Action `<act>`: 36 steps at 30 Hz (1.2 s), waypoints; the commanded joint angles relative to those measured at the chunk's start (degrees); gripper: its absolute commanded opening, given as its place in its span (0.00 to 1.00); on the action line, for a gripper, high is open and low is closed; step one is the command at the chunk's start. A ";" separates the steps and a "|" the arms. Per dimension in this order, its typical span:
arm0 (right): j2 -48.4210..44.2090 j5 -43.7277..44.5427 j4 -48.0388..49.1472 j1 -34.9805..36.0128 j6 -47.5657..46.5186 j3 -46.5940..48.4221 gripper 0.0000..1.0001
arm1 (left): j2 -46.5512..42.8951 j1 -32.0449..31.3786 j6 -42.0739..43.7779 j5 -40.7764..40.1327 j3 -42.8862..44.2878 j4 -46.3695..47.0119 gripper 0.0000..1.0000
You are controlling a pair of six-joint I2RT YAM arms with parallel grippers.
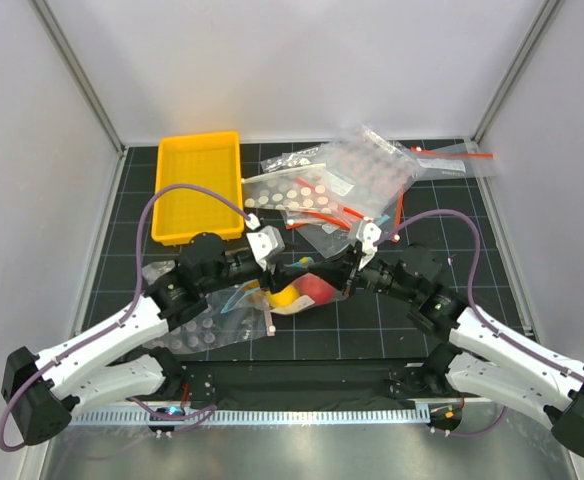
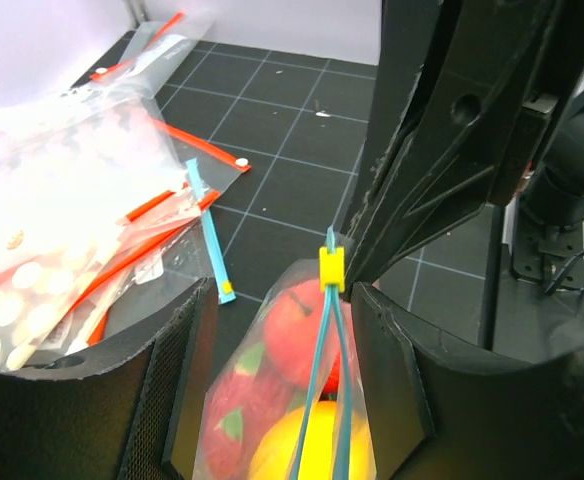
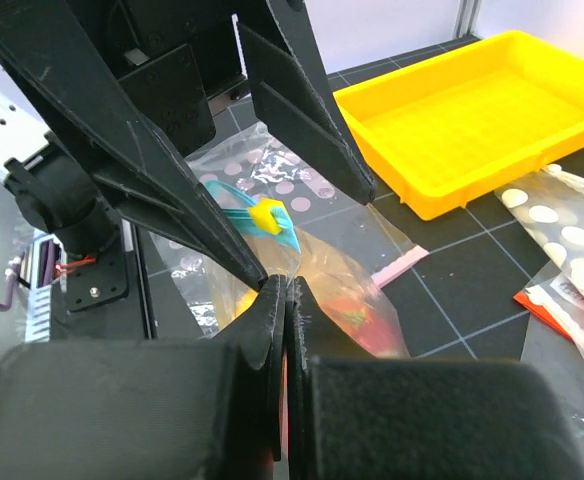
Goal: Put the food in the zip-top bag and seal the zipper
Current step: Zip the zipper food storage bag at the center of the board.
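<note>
The clear zip-top bag [image 1: 307, 290] hangs between my two grippers at mid-table. In the left wrist view it holds the red ball [image 2: 307, 320], the pink-red fruit with green leaves [image 2: 234, 410] and the yellow lemon [image 2: 297, 450]; the kiwi is hidden. The light-blue zipper [image 2: 322, 390] ends at a yellow slider [image 2: 331, 270], and its two strands stand slightly apart below that. My left gripper [image 2: 282, 295] is open, a finger on each side of the bag. My right gripper [image 3: 290, 290] is shut on the bag's edge just beside the slider [image 3: 267, 215].
A yellow tray [image 1: 197, 185] stands at the back left. A pile of other bags [image 1: 342, 185] with red-orange strips lies behind the grippers, one with its own blue strip [image 2: 207, 225]. A white-dotted bag [image 1: 207, 330] with a pink strip [image 3: 402, 265] lies under the left arm.
</note>
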 commanded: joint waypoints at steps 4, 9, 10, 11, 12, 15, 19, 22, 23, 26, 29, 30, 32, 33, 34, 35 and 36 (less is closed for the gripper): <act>1.00 1.11 0.14 2.40 -3.13 3.36 0.01 | -0.25 -0.22 0.43 3.80 2.52 4.55 0.53; 1.09 1.82 -0.30 3.19 -3.40 3.63 0.01 | 0.01 -0.14 0.17 5.39 2.87 4.90 0.29; 1.09 1.73 -0.30 3.28 -3.31 3.54 0.01 | -0.07 -0.14 0.16 5.39 2.78 4.99 0.23; 1.01 1.65 -0.30 3.28 -3.31 3.63 0.01 | -0.34 -0.14 0.08 5.39 2.70 5.08 0.22; 0.92 1.73 -0.47 3.37 -3.31 3.54 0.01 | -0.51 -0.14 0.08 5.39 2.35 5.34 0.23; 0.92 1.65 -0.56 3.54 -3.40 3.63 0.01 | -1.21 -0.14 0.08 5.04 1.99 5.96 0.32; 1.36 1.47 -0.65 3.81 -3.40 3.72 0.01 | -2.27 -0.14 -0.10 3.90 1.29 7.01 0.48; 1.36 1.47 -0.82 3.98 -4.63 3.80 0.01 | -2.71 -0.14 -0.19 3.63 0.85 7.45 0.45; 1.27 1.47 -0.91 4.07 -4.63 3.80 0.01 | -2.62 -0.14 -0.27 3.63 0.94 7.37 0.42; 1.01 1.56 -0.91 4.07 -4.72 3.72 0.01 | -2.01 -0.14 -0.19 3.54 1.73 5.88 0.29; 0.57 1.73 -0.91 4.07 -4.63 3.54 0.01 | -1.39 -0.14 -0.54 3.63 2.17 5.08 0.43; 0.65 1.73 -0.82 4.07 -4.54 3.54 0.01 | -1.22 -0.14 -0.54 3.80 2.17 4.99 0.45; 0.39 2.00 -0.82 4.07 -4.54 3.54 0.01 | -1.04 -0.14 -0.63 3.98 2.08 4.90 0.45; 0.30 2.00 -0.74 4.07 -4.54 3.37 0.01 | -1.04 -0.14 -0.71 4.16 1.99 4.90 0.46; 0.13 2.00 -0.73 4.07 -4.54 3.36 0.01 | -1.04 -0.14 -0.80 4.24 1.99 4.82 0.46; 0.04 2.08 -0.73 4.07 -4.45 3.45 0.01 | -1.13 -0.22 -0.80 4.33 1.99 4.64 0.46; -0.13 2.34 -0.65 4.07 -4.45 3.37 0.01 | -1.30 -0.14 -0.98 4.25 1.99 4.29 0.47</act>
